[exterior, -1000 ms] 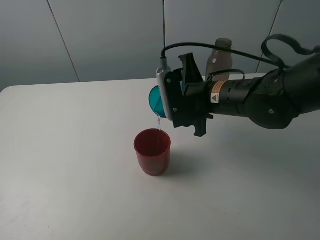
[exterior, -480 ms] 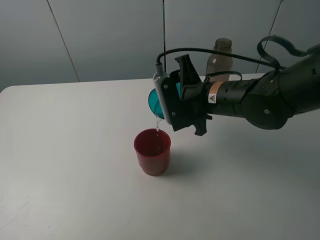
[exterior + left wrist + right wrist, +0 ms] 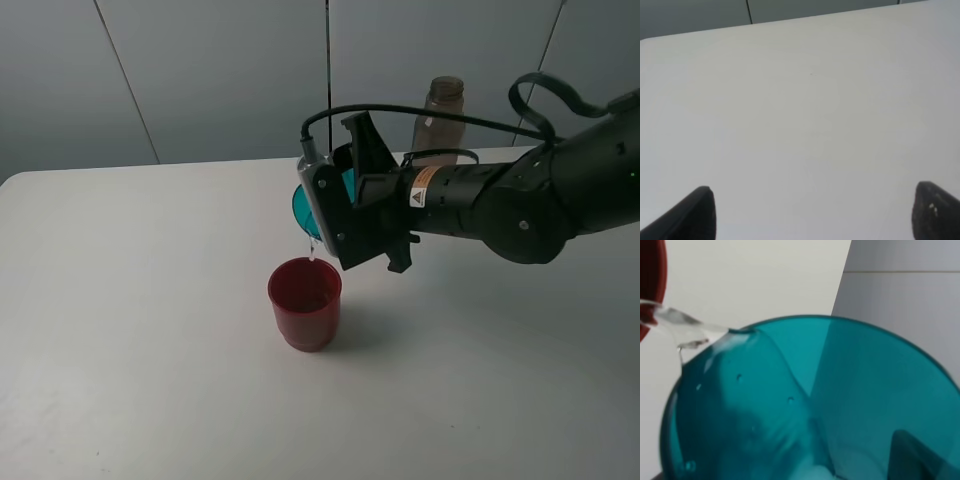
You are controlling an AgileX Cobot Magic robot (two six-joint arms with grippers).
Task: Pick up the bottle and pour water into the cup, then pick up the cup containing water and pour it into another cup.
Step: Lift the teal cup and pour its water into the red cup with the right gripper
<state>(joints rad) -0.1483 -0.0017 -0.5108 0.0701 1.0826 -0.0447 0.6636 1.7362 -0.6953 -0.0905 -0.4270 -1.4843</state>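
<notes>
Exterior high, table [image 3: 130, 380]: matte white top, back edge running along a grey panelled wall; wide bare surface left of and in front of the cups.
Exterior high, red cup [image 3: 305, 303]: opaque red plastic, round open mouth, stepped lower body, upright near the table's middle, well clear of every edge.
Exterior high, teal cup [image 3: 303, 204]: translucent teal-blue tumbler, tipped on its side above and just behind the red cup, rim facing left; a thin thread of water falls from its lip toward the red cup's mouth.
Exterior high, right gripper [image 3: 345, 205]: black, reaching in from the right, clamped around the teal cup.
Exterior high, bottle [image 3: 441, 118]: smoky grey-brown, slim, upright near the table's back edge behind the right arm.
Left wrist, left gripper [image 3: 812, 212]: two dark fingertips far apart over bare white table, nothing between them.
Right wrist, teal cup [image 3: 805, 400]: smooth glossy interior with droplets; clear water spills over the rim toward the red cup [image 3: 652, 275].
</notes>
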